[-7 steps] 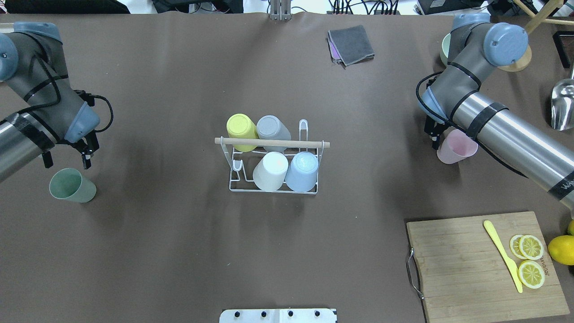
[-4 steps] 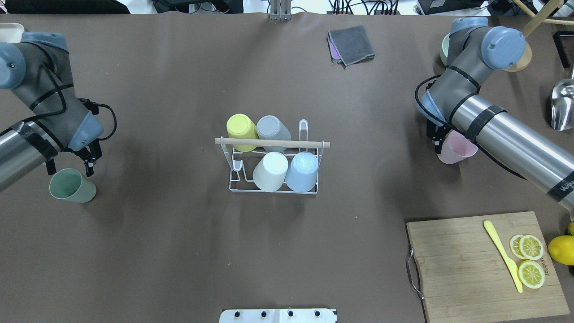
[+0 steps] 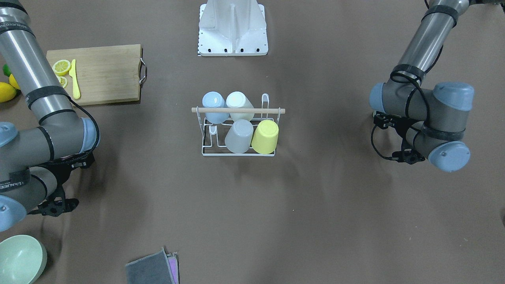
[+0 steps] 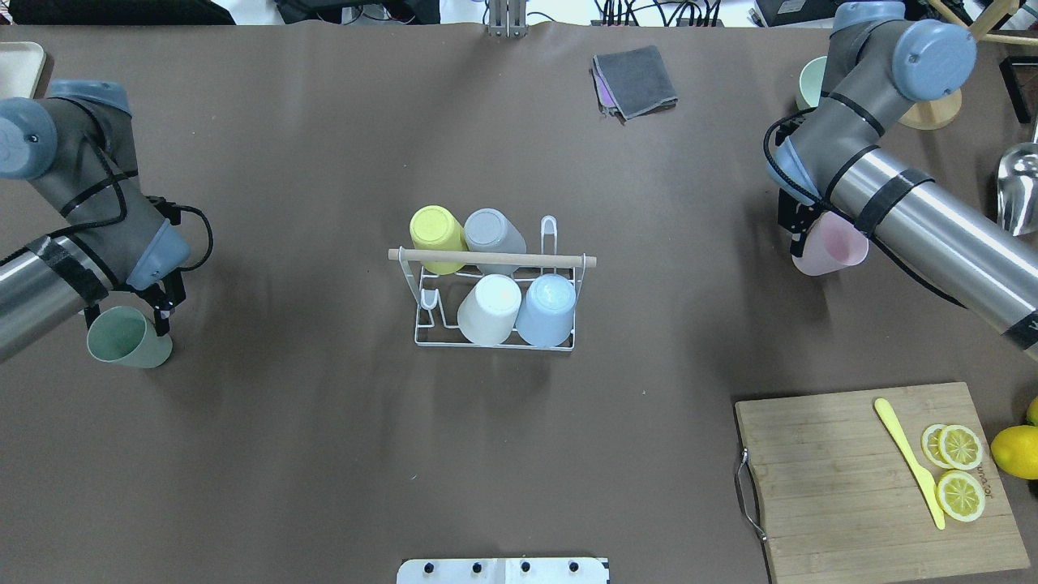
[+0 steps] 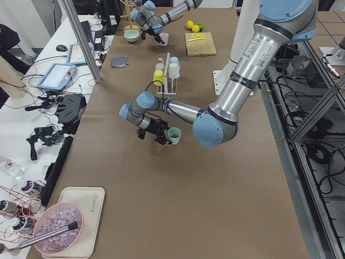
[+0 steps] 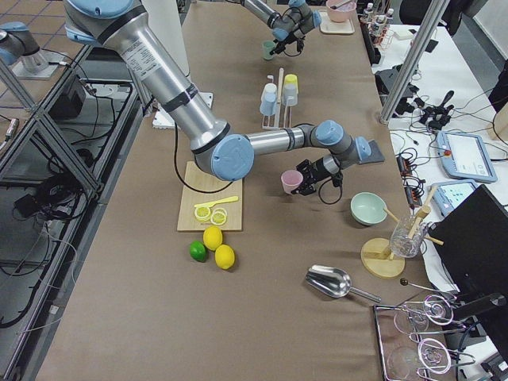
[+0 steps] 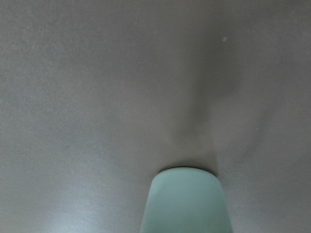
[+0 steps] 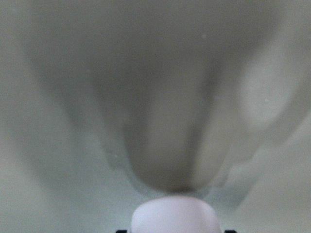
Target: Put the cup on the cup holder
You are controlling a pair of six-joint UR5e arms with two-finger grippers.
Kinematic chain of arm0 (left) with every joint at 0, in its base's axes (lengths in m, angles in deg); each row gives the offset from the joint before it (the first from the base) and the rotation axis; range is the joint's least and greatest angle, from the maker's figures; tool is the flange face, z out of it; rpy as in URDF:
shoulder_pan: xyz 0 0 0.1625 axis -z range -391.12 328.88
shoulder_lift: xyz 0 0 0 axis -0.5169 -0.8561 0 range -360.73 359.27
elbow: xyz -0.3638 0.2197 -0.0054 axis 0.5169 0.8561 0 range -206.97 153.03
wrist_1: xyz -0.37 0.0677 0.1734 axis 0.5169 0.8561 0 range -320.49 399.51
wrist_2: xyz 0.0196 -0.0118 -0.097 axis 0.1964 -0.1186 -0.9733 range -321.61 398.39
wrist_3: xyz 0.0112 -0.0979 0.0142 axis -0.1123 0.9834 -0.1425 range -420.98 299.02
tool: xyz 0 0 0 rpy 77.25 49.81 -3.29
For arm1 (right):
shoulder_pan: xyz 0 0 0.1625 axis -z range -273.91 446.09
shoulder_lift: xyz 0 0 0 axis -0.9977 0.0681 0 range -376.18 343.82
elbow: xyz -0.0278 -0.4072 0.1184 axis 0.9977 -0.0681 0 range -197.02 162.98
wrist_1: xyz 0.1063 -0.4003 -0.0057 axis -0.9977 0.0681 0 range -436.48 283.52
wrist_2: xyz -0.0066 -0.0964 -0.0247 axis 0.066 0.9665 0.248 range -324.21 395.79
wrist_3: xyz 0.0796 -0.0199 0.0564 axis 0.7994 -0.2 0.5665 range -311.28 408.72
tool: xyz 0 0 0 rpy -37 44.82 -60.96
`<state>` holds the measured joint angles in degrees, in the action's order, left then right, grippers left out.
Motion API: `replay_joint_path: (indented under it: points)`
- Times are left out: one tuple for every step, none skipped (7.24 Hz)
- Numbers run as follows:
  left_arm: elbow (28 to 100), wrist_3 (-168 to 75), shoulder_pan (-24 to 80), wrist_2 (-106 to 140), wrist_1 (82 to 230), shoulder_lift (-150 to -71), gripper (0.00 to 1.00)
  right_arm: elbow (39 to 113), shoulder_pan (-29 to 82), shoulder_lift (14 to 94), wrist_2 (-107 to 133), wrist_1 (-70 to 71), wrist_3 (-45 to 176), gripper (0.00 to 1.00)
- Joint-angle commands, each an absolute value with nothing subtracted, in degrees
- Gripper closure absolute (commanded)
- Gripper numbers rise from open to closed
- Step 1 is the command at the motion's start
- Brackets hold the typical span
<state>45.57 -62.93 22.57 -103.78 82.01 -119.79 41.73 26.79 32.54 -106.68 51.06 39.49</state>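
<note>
The white wire cup holder (image 4: pixel 496 259) with a wooden rod stands mid-table and holds yellow, grey, white and blue cups upside down; it also shows in the front view (image 3: pixel 236 110). A green cup (image 4: pixel 130 341) stands upright at the left, also seen in the left wrist view (image 7: pixel 184 201). My left gripper (image 4: pixel 130 315) is open, with its fingers on either side of the green cup's rim. My right gripper (image 4: pixel 803 235) is shut on a pink cup (image 4: pixel 835 253), largely hidden under the arm. The pink cup fills the bottom of the right wrist view (image 8: pixel 175 216).
A wooden cutting board (image 4: pixel 843 487) with lemon slices and a yellow knife lies front right. A lemon (image 4: pixel 1015 451) sits beside it. A grey cloth (image 4: pixel 636 81) lies at the far side. A green bowl (image 4: pixel 807 81) and a metal scoop (image 4: pixel 1018 191) are at the far right.
My left gripper has come down around the green cup, which has stayed put. My right gripper and the pink cup have moved together away from the robot.
</note>
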Motion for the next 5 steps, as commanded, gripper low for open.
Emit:
replay_joint_path:
  points:
    - [45.5,-62.6,21.5,-104.2,81.8,-119.6,0.44,48.3,23.9,32.9,-114.9,44.1,34.9,0.62]
    - [45.5,-62.6,21.5,-105.9,81.7,-119.6,0.65,50.5,22.6,33.9,-119.3,34.5,34.8,0.62]
    - [45.5,-62.5,21.6,-106.4,81.5,-119.6,0.79,50.7,22.2,35.8,-125.3,22.3,34.7,0.62]
    - [45.6,-62.3,21.6,-106.5,81.4,-119.3,1.00,50.3,21.2,37.9,-132.2,14.4,34.7,0.61]
    - [45.6,-60.1,21.9,-106.6,81.6,-119.1,1.00,50.6,19.3,38.1,-138.2,10.5,34.4,0.61]
